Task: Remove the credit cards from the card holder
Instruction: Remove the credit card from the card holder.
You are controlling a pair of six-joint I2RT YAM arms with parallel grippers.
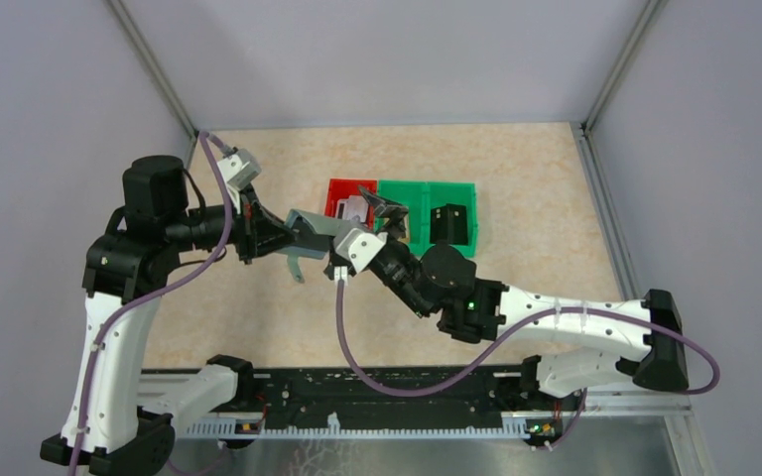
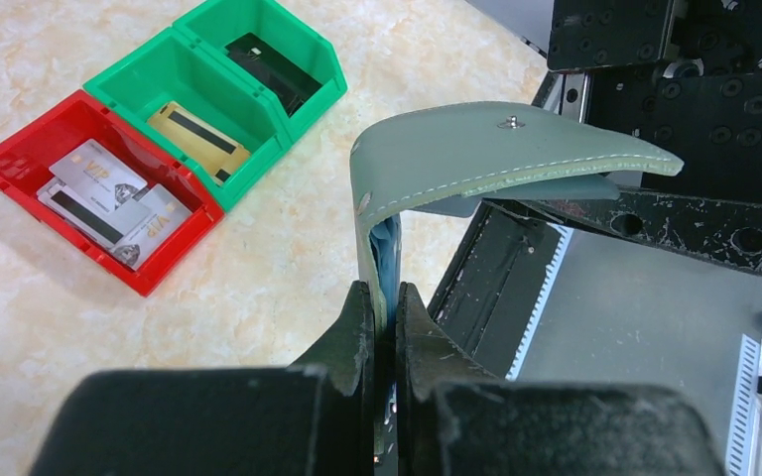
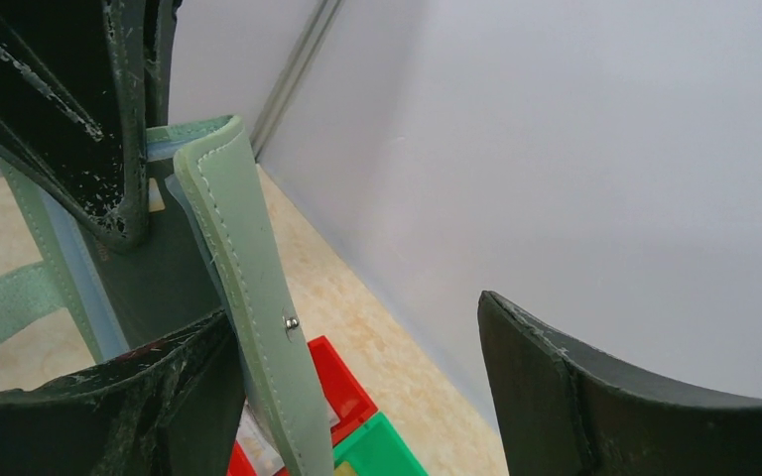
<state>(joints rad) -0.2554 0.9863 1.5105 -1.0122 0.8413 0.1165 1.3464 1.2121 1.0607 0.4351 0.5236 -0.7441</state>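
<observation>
The pale grey-green card holder (image 2: 496,159) hangs above the table, folded open, and my left gripper (image 2: 385,309) is shut on its lower edge. A pale blue inner layer (image 2: 389,248) shows in the fold; I cannot tell whether it is a card. My right gripper (image 3: 354,309) stands open, with the holder's flap (image 3: 243,297) lying against its left finger (image 3: 109,407). Silvery credit cards (image 2: 99,193) lie in the red bin (image 2: 20,183). From above, the holder (image 1: 313,226) sits between the left gripper (image 1: 280,238) and the right gripper (image 1: 382,213).
Two green bins adjoin the red one: the nearer (image 2: 134,84) holds a gold striped card (image 2: 198,139), the farther (image 2: 322,74) a dark card (image 2: 268,64). The bins (image 1: 402,188) sit mid-table just behind the grippers. Grey walls enclose the table; a black rail (image 1: 357,392) runs along the near edge.
</observation>
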